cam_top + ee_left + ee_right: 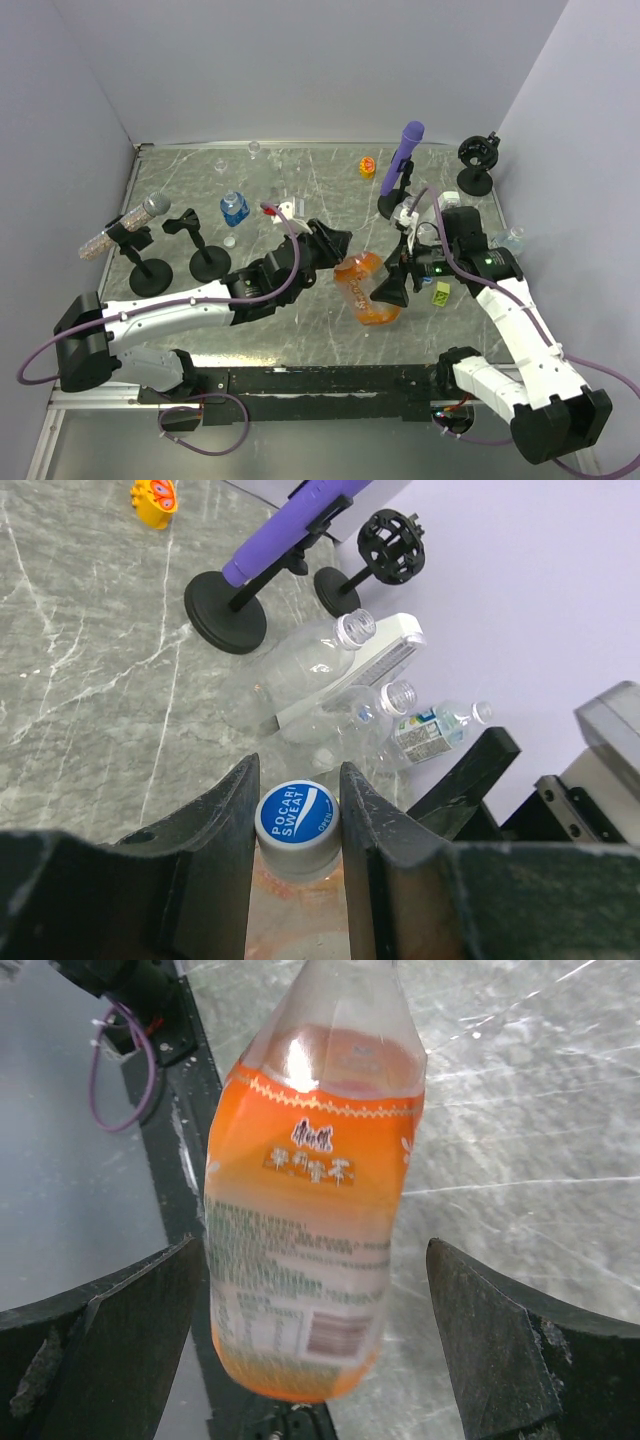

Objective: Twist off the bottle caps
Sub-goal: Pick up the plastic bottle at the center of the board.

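Purple stick (405,150) tilted on black stand (388,207); yellow-green block (441,293) on marble table (300,180).

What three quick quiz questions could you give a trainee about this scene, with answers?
1. True or false: the left hand is shut on the blue cap of the orange bottle.
2. The right hand is: A) open, astride the orange bottle; B) shut on it; C) out of view.
3. Fill in: the cap reads Pocari ___.
Key: 1 true; 2 A; 3 Sweat.
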Robot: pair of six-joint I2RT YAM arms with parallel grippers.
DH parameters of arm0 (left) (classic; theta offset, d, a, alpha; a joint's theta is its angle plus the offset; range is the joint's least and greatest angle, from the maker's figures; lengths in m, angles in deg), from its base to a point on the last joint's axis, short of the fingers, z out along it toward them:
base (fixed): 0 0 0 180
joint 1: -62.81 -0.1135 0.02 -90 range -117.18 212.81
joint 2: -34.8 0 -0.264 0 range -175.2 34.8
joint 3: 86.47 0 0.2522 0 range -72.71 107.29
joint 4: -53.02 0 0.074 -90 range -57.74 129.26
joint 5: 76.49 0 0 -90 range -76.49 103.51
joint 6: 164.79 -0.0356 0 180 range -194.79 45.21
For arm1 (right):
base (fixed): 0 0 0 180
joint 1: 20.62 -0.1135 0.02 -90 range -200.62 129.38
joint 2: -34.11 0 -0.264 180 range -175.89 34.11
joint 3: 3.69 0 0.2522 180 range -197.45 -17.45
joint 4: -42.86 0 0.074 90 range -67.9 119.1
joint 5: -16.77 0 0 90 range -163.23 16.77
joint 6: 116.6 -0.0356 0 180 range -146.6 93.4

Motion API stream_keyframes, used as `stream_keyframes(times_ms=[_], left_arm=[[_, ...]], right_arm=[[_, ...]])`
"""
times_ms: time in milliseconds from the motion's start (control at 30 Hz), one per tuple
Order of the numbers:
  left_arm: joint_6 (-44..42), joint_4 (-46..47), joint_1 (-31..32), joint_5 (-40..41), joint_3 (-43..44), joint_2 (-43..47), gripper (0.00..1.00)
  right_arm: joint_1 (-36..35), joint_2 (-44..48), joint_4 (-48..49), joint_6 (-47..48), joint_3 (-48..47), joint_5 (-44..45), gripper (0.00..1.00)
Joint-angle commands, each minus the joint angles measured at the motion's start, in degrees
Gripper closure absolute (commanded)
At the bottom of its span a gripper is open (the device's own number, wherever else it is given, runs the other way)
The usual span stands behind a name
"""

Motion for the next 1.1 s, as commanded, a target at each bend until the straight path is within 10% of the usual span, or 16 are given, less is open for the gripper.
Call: stream_keyframes(times_ms=[0, 367, 633, 867, 1067], left_arm=[[3.07, 3.11, 0.95, 4.46, 0.91, 0.23, 0.89], [5.45, 4.60, 1.83, 5.87, 2.14, -1.17, 0.89], [4.49, 6.01, 1.83, 4.73, 1.01, 0.31, 0.82], [-4.64, 4.52, -0.18, -5.44, -1.63, 10.93, 0.06], [-26.23, -6.54, -4.32, -32.49, -3.74, 24.82, 0.03]], right_arm=[[-1.51, -1.39, 3.97, -6.12, -0.89, 0.81, 0.01], [-2.12, -7.02, 7.49, -8.85, -1.42, 3.10, 0.05], [-2.13, -6.67, 5.91, -4.73, -1.77, -1.03, 0.65], [-1.07, -5.88, -2.68, 10.10, -4.31, -5.50, 0.81], [-0.37, -7.28, -15.60, 33.29, -4.32, -15.69, 0.80]])
